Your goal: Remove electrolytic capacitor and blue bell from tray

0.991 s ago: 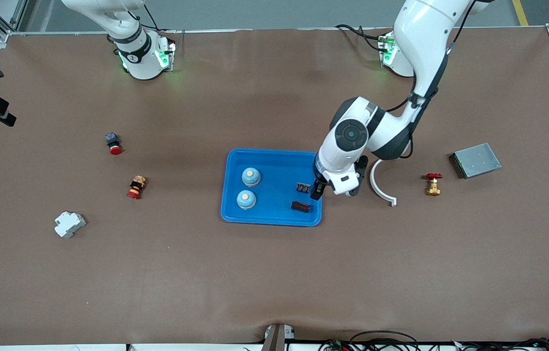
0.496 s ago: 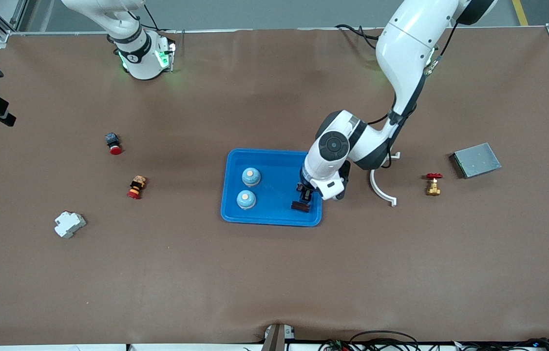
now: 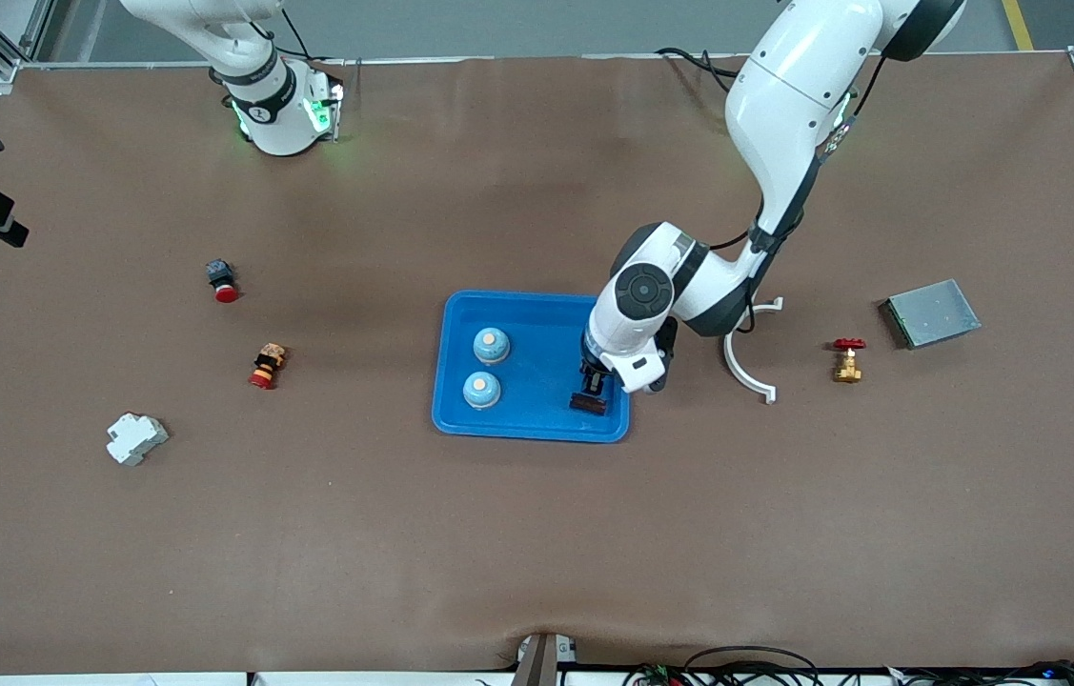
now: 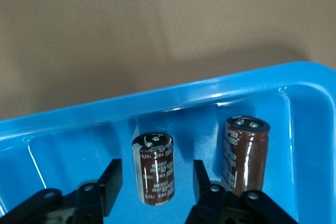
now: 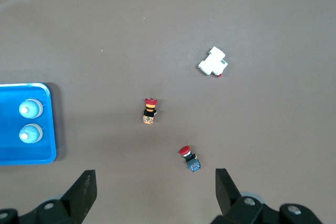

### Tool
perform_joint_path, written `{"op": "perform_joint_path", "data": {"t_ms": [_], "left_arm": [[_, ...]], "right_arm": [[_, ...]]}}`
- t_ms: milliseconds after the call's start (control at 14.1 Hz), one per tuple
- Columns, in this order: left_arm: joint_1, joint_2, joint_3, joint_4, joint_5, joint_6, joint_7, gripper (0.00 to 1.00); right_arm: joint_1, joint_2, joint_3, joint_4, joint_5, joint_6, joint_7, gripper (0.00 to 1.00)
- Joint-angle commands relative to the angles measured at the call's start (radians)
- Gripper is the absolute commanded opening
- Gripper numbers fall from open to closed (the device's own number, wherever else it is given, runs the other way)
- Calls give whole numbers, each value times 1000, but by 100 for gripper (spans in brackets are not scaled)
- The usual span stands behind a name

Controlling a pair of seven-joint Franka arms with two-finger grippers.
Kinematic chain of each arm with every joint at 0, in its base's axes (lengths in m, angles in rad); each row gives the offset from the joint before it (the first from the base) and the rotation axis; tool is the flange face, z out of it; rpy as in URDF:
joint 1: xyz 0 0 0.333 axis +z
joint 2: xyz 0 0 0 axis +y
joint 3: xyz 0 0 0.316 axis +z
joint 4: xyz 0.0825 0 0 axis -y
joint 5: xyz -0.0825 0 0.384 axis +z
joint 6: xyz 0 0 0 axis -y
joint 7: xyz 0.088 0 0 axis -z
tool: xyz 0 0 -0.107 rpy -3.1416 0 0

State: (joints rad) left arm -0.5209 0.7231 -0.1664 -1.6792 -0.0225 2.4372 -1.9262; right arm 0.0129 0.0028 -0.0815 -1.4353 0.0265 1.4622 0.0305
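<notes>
Left tool [image 4: 153, 184] apart, straddling capacitor [image 4: 155, 167] in tray [image 4: 63, 129]. Rigid, light, slick sleeve; grip mid-body. Right tool [image 5: 155, 192] apart, waiting.

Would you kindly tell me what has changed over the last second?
The left gripper moved from the tray's edge toward the left arm to inside it, now straddling one electrolytic capacitor with fingers narrowing but not yet touching. The second capacitor, both blue bells and the right gripper stayed put.
</notes>
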Motion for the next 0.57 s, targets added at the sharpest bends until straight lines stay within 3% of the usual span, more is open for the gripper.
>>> {"op": "perform_joint_path", "data": {"t_ms": [0,71,496], "left_arm": [[-8,10,5,9,-2,16,-19,10],[-8,10,5,9,-2,16,-19,0],[7,-40,16,16,15,-56,-4,0]], "right_arm": [[-10,-4,3,9,13,-8,5,100],[-10,-4,3,9,13,-8,5,100],[-8,-4,3,9,13,-6,5,100]]}}
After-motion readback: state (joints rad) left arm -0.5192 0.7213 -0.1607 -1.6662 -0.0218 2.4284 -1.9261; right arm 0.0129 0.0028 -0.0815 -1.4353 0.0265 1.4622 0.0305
